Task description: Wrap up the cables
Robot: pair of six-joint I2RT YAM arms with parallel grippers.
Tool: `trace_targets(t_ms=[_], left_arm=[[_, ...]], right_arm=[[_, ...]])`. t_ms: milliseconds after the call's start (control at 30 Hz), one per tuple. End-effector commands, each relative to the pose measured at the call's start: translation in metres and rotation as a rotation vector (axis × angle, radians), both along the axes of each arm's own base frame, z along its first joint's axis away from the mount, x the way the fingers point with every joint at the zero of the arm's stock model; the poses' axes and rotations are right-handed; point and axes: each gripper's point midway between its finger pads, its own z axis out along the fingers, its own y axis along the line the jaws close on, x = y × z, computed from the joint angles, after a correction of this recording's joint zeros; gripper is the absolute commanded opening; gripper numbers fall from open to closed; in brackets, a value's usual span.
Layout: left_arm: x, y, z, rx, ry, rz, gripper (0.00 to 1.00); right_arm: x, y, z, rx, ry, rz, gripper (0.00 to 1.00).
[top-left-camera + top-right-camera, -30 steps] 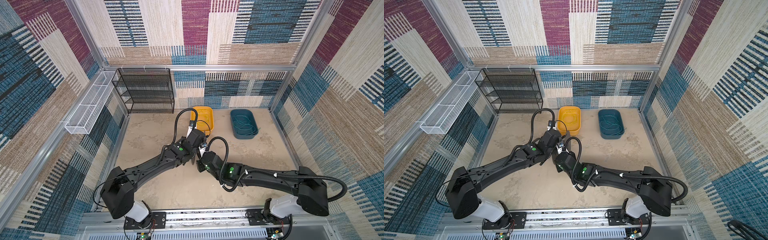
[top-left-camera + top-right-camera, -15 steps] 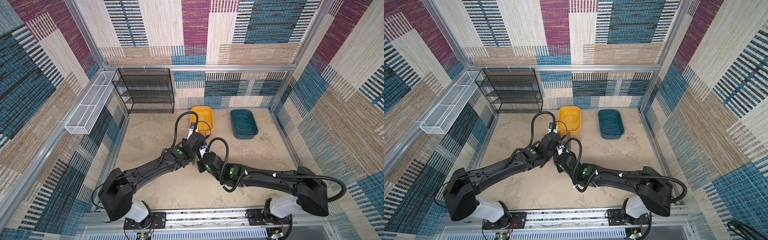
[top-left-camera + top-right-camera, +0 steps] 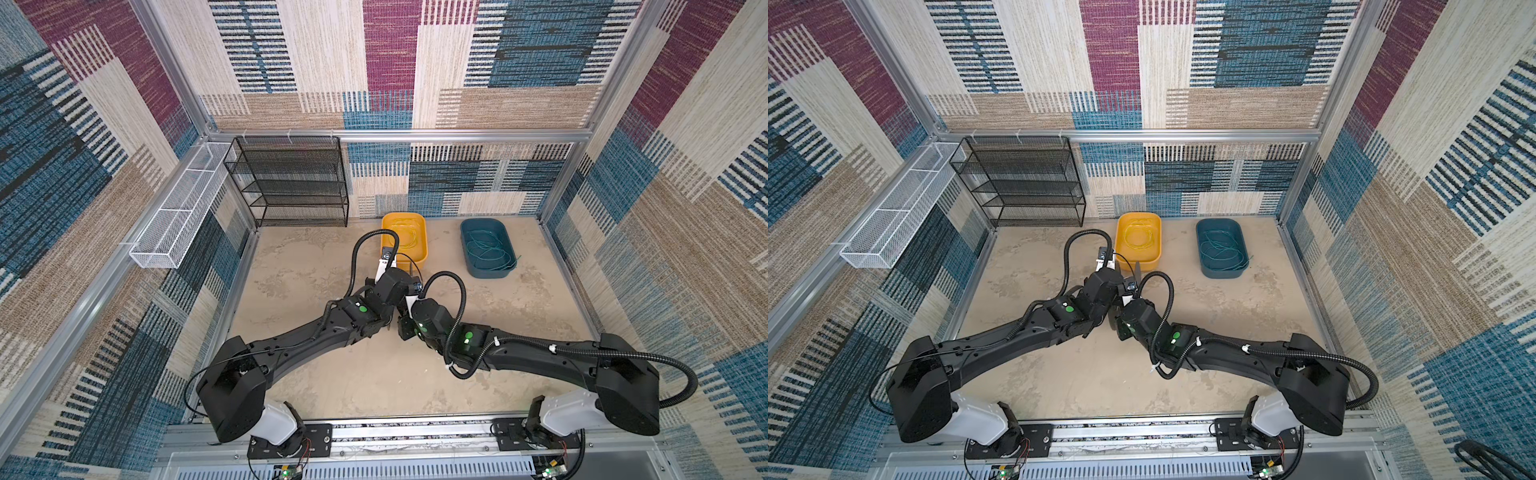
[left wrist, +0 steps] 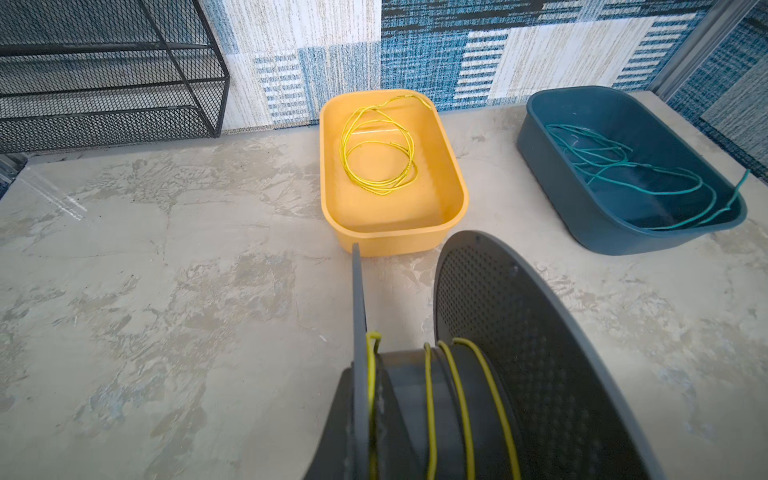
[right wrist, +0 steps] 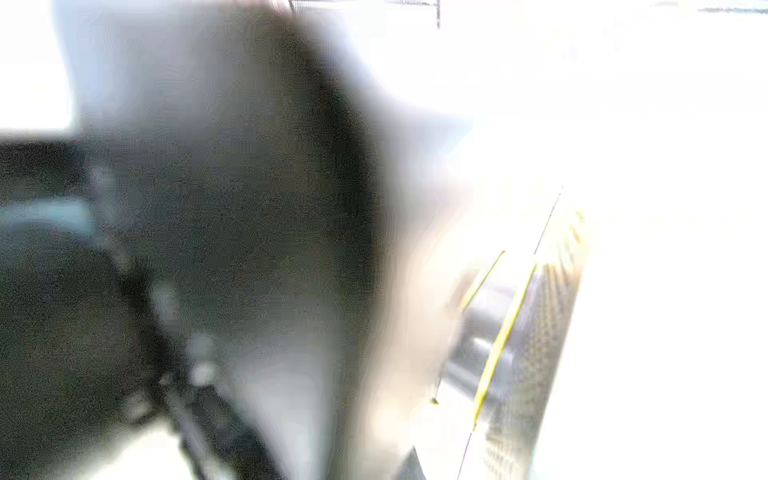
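Wound yellow cable (image 4: pixel 429 399): a few turns around the hub of a dark grey spool (image 4: pixel 540 353). One strand hooks over the thin flange and runs down its face. The spool has two round flanges; the wide one is perforated. It fills the near edge of the left wrist view, flanges on edge.

Loose yellow cable (image 4: pixel 374 189) lies in round loops on the floor of the yellow bin (image 4: pixel 392 241), one end up by the far wall. It shows in both top views too (image 3: pixel 1139 237). Can't tell if it joins the wound turns.

Left claw (image 3: pixel 404 279): fingers hidden behind the spool, pressed together, and the spool sits right in its grip. Right claw (image 3: pixel 402 305) is tucked under the left wrist, tips not visible, pressed together; can't tell what, if anything, it pinches. The right wrist view is blown out and blurred, showing a dark mass at the left and the spool hub (image 5: pixel 486 316) and perforated flange with a couple of yellow strands. Both arms meet mid-tabletop (image 4: pixel 166 291), just in front of the yellow bin.

The blue bin (image 4: pixel 623 237) stands beside the yellow one, apart from it, and holds a tangled teal cable (image 4: pixel 611 164) with one end poking over the rim. Black mesh rack (image 3: pixel 291 183) stands against the back wall, left of the bins. White wire basket (image 3: pixel 174 224) hangs on the left wall frame.
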Motion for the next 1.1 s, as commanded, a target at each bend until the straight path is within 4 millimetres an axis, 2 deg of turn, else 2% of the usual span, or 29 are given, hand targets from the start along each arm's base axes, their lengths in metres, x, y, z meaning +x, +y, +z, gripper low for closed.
trace_targets(t_ms=[0,300,733,1067], left_arm=[[-0.033,0.001,-0.045,0.187,0.182,-0.156,0.00],[-0.030,0.001,-0.047,0.207,0.195,-0.142,0.00],[-0.026,0.001,-0.046,0.219,0.202,-0.125,0.00],[-0.016,0.013,-0.046,0.254,0.197,-0.046,0.00]], right_arm=[[0.027,-0.010,0.054,0.169,-0.150,-0.135,0.00],[0.020,-0.012,0.070,0.233,-0.163,-0.114,0.00],[0.017,-0.011,0.068,0.236,-0.152,-0.098,0.01],[0.011,-0.009,0.068,0.251,-0.133,-0.063,0.19]])
